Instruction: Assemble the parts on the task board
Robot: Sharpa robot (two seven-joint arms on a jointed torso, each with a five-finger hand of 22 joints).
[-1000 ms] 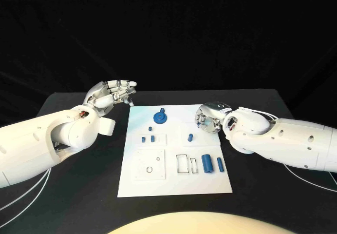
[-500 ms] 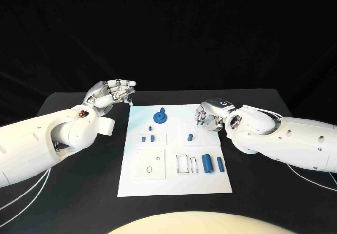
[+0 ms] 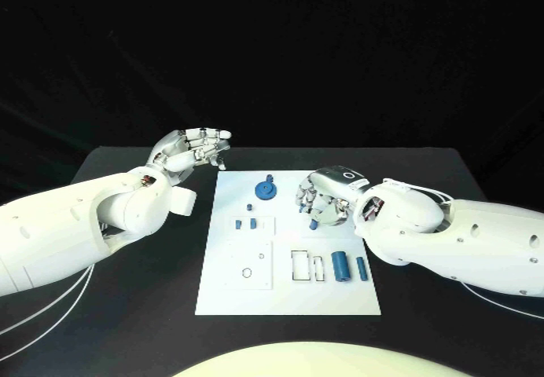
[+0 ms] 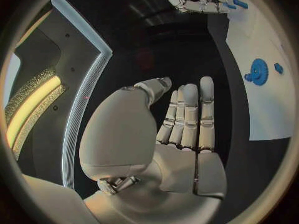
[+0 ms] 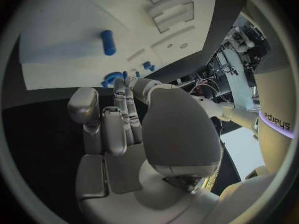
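The white task board (image 3: pixel 289 294) lies mid-table. A blue gear (image 3: pixel 266 189) stands near its far edge, with three small blue pegs (image 3: pixel 245 224) below it. A single peg (image 3: pixel 314 224) sits right of them. A thick blue cylinder (image 3: pixel 340 265) and a slimmer one (image 3: pixel 362 267) lie at the right, beside empty slots. My right hand (image 3: pixel 321 196) hovers over the board's far right part, fingers apart and pointing down just above the single peg (image 5: pixel 108 42), holding a small blue piece. My left hand (image 3: pixel 199 148) is raised off the board's far left corner, fingers straight (image 4: pixel 190 117) and empty; the gear (image 4: pixel 258 72) lies to its right.
A small black ring (image 3: pixel 243 273) lies on a raised square plate at the board's near left. Black table (image 3: pixel 136 314) surrounds the board on all sides. Both white forearms flank the board's left and right edges.
My right hand has moved left and up over the board, ending above the single peg. The left hand has kept its raised pose; the view shifted slightly.
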